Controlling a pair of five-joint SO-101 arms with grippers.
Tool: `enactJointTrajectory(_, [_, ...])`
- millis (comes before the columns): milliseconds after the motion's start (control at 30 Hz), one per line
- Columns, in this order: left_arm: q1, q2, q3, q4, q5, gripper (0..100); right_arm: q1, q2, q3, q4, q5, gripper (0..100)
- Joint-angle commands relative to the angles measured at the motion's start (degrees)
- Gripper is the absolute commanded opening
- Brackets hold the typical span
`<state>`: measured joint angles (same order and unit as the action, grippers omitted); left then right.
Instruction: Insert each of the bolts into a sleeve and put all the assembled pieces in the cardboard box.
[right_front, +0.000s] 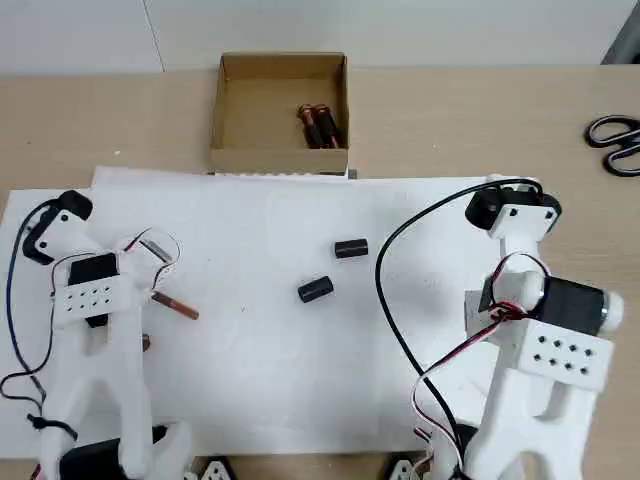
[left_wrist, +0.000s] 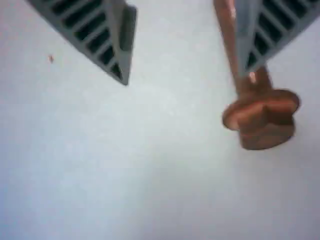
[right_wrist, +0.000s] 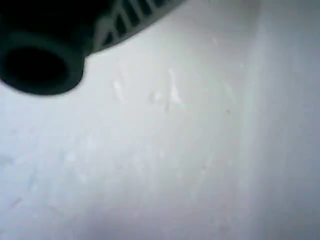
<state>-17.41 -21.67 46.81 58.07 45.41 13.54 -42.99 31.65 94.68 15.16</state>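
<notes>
1. The left arm (right_front: 95, 330) stands at the lower left of the high view, over the white sheet (right_front: 250, 380).
2. The left claw (left_wrist: 186, 77) is spread wide. Its two grey fingers (left_wrist: 107, 45) are well apart and clamp nothing.
3. The bolt (left_wrist: 260, 117) runs along the inner edge of one finger, with its head just past that fingertip and well apart from the other finger. In the high view it pokes out to the right of the left arm, at centre left.
4. The box (right_front: 228, 110) sits at the upper middle, just beyond the sheet's far edge. Two assembled pieces (right_front: 320, 127) lie side by side in its right part.
5. A loose sleeve (right_front: 315, 290) lies at the centre of the sheet. A second loose sleeve (right_front: 350, 248) lies near it, up and to the right. Both are well apart from either claw.
6. The right arm (right_front: 540, 370) stands at the lower right. The right claw (right_wrist: 60, 47) is closed on a sleeve (right_wrist: 37, 65), with a ribbed finger (right_wrist: 130, 20) against the sleeve's side and its open end towards the wrist camera.
7. Scissors (right_front: 615, 142) lie at the upper right edge, on the bare table (right_front: 450, 110).
</notes>
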Motion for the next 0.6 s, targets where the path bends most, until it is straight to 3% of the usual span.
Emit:
enactJointTrajectory(0, [0.0, -0.2, 0.2, -1.1, 0.2, 14, 0.4, -1.2, -0.4, -0.2, 0.6, 0.3])
enactJointTrajectory(567, [-0.2, -0.1, 2.0, -2.0, 0.2, 14, 0.4, -1.2, -0.4, 0.5, 0.6, 0.3])
